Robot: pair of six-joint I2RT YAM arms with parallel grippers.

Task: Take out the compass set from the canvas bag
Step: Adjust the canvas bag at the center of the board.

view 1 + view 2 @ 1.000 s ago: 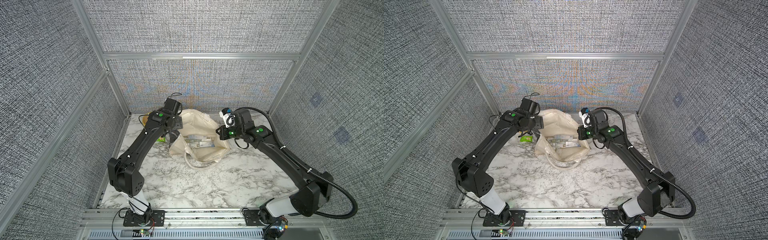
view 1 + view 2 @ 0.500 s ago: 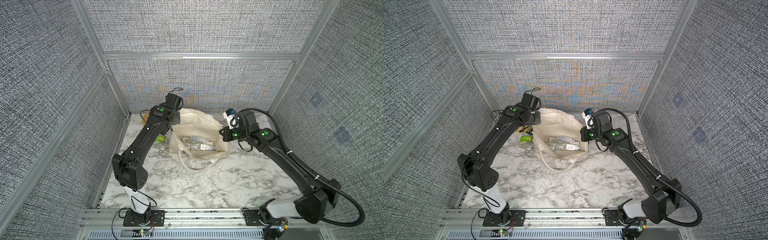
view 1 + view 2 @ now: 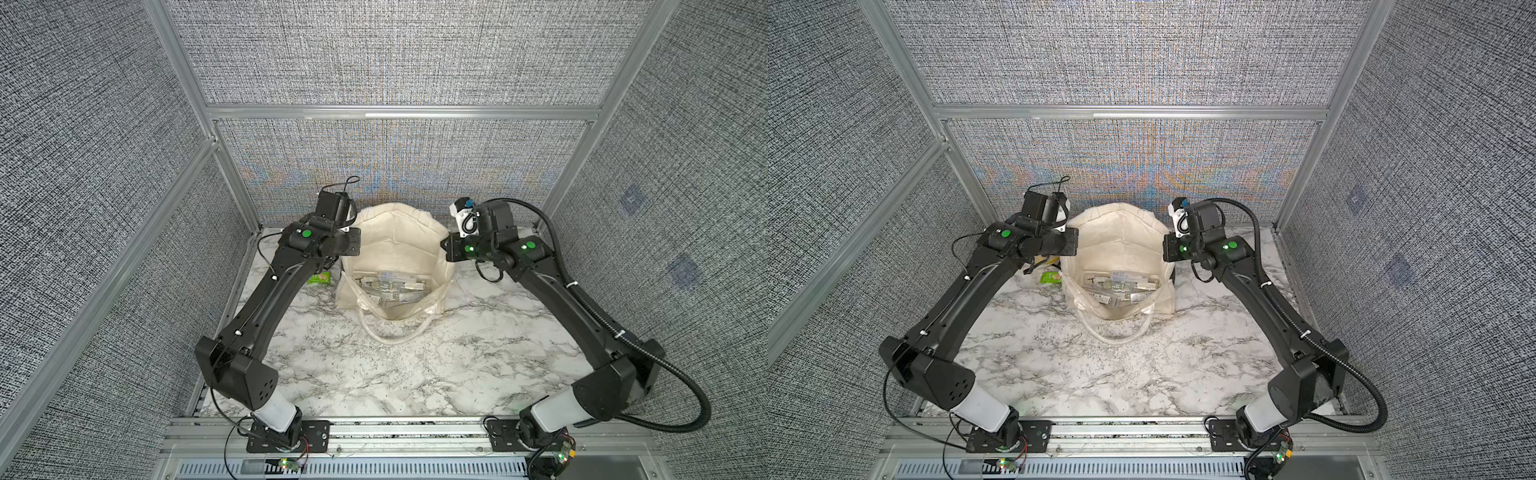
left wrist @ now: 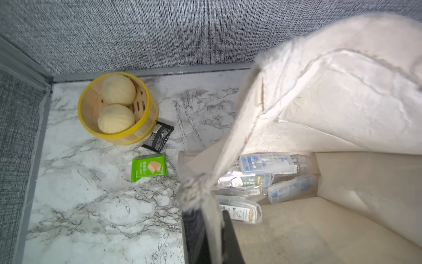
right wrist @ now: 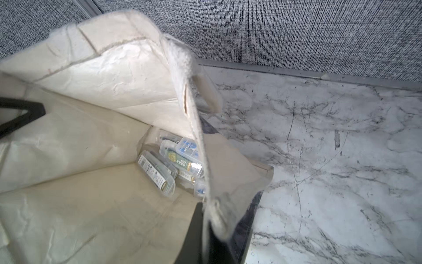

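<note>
The cream canvas bag (image 3: 395, 241) (image 3: 1121, 245) stands at the back middle of the marble table, its mouth stretched wide between my two arms. My left gripper (image 4: 211, 212) is shut on the bag's left rim, and cloth fills the gap between its fingers (image 4: 229, 230). On the opposite rim my right gripper (image 5: 205, 212) is shut on the canvas too. Several clear plastic compass set cases (image 3: 390, 286) (image 4: 267, 163) (image 5: 157, 173) lie in a heap on the bag's floor, touched by neither gripper.
A yellow round basket (image 4: 80, 109) holding two buns sits in the back left corner. A black sachet (image 4: 159, 137) and a green snack packet (image 4: 149, 168) (image 3: 319, 278) lie beside it. The bag's loop handle (image 3: 395, 337) droops onto the table in front.
My left gripper has shut on the bag's left rim. Both arms have risen and drawn back, so the bag now stands taller with its mouth pulled wider.
</note>
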